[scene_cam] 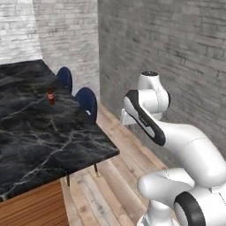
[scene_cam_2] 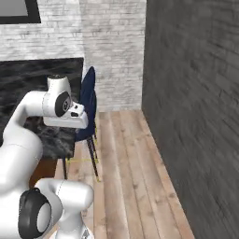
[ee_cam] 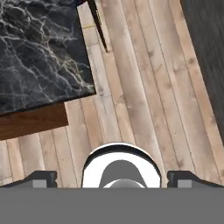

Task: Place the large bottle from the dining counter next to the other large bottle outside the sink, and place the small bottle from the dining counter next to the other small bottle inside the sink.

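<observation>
Bottle, small, red-labelled: upright on the black marble tabletop, toward its far right edge, near two blue chairs; seen from the left base view. Right base view adds a dark grey wall on the right and plank floor, with the chairs edge-on. Hand view looks down on the tabletop's near corner, a chair leg and floor. My jaws: spread wide, released, grasping nothing, well apart from the bottle.
</observation>
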